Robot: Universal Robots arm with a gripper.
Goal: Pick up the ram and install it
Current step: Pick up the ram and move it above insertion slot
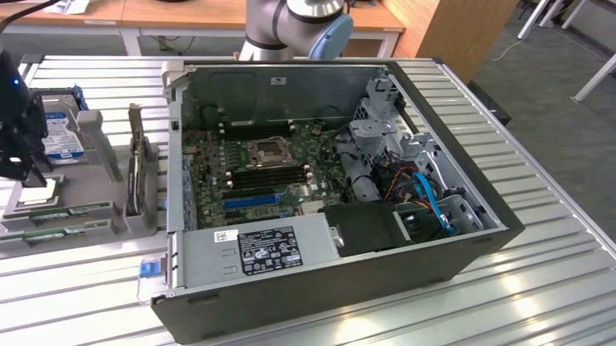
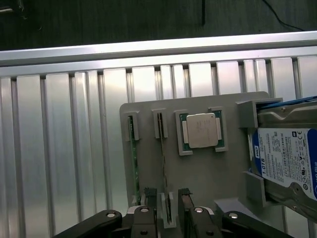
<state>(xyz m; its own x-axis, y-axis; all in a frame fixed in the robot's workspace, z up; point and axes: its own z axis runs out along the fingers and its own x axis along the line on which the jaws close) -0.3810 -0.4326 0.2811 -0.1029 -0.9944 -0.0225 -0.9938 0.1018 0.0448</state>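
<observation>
Exterior and wrist views of a ram-installation cell. A slatted metal table (image 1: 539, 303) (image 2: 59, 148) carries an open computer case (image 1: 462, 238). A grey holder (image 1: 97, 155) (image 2: 208, 173) lies beside the case, on the exterior view's left.

**Holder.** In the wrist view, four parts sit in a row:
- a green stick (image 2: 131, 153) on edge in its slot
- the ram (image 2: 162, 158), also on edge in the next slot
- a square silver processor (image 2: 201, 130) in a shallow frame
- a blue-labelled hard drive (image 2: 287, 158) held between grey brackets

In the exterior view the ram (image 1: 63, 213) lies just beside the processor (image 1: 39, 191), with the other stick (image 1: 53, 234) nearer the camera. The hard drive (image 1: 60, 137) stands behind them. A dark card (image 1: 135, 162) stands upright at the holder's case-side edge.

**Gripper.** The gripper (image 1: 22, 169) (image 2: 167, 208) hangs over the holder with its jaws partly open. One finger (image 2: 149, 198) stands on each side of the ram's near end. The jaws are not closed on the ram, and nothing is held. The ram sits fully in its slot.

**Case.** The case lies on its side with the panel off, exposing the motherboard (image 1: 216, 166). A processor socket (image 1: 270, 153) sits at its middle, and dark memory slots (image 1: 270, 176) run just beside it. A power supply (image 1: 260, 249) with a black label fills the near corner, and blue cables (image 1: 428, 198) run through the drive bay. The arm's base (image 1: 288, 29) rises behind the case.
</observation>
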